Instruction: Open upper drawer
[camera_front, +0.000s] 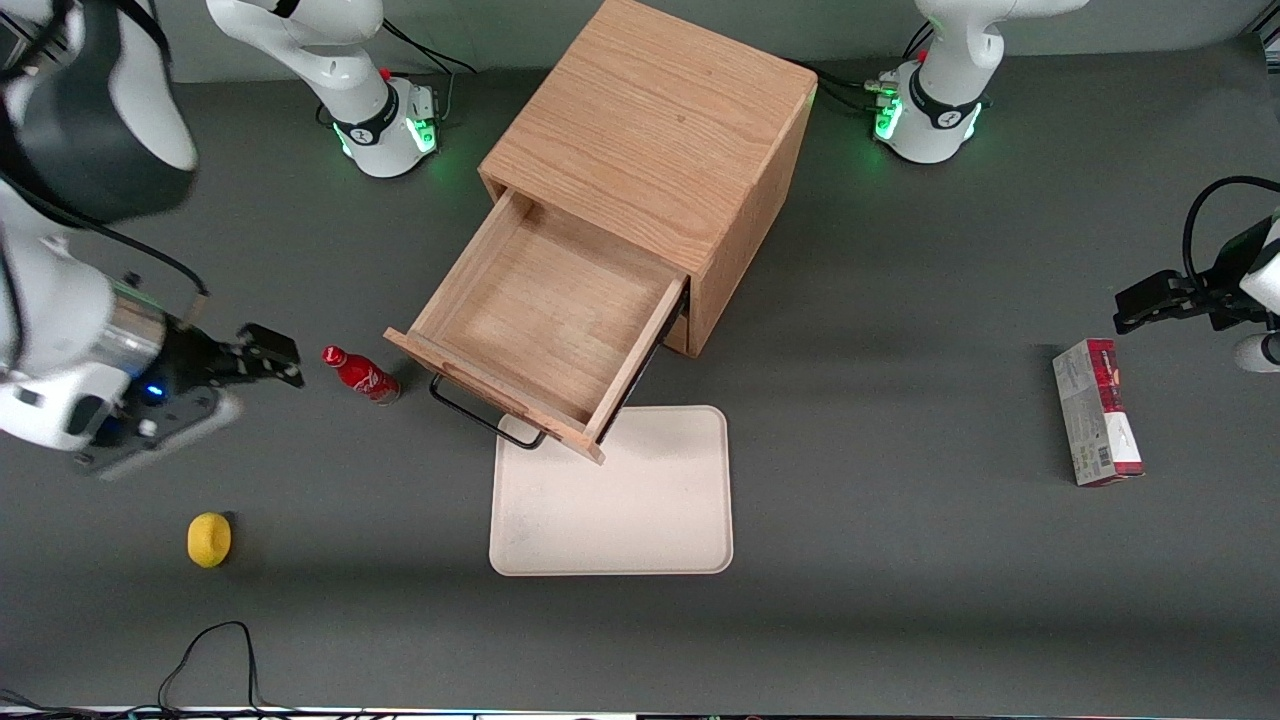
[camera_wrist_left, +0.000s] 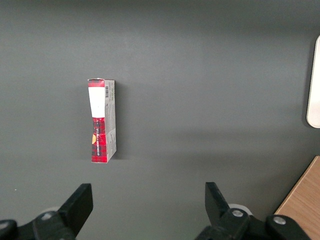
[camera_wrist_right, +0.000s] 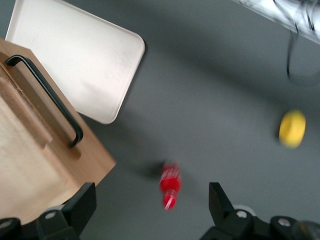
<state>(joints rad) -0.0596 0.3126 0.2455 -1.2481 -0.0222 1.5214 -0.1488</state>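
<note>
The upper drawer (camera_front: 545, 305) of the wooden cabinet (camera_front: 660, 130) stands pulled far out, its plain wood interior bare. Its long black wire handle (camera_front: 487, 416) hangs over the edge of the cream tray. My right gripper (camera_front: 272, 357) is open and empty, apart from the drawer toward the working arm's end of the table, beside a small red bottle (camera_front: 360, 374). In the right wrist view the drawer front (camera_wrist_right: 45, 145), the handle (camera_wrist_right: 47, 97) and the red bottle (camera_wrist_right: 169, 185) show, with the bottle between my spread fingers (camera_wrist_right: 222, 205). The lower drawer is hidden under the open one.
A cream tray (camera_front: 612, 495) lies on the table in front of the cabinet, partly under the open drawer. A yellow lemon (camera_front: 209, 539) lies nearer the front camera than my gripper. A red and white box (camera_front: 1097, 410) lies toward the parked arm's end.
</note>
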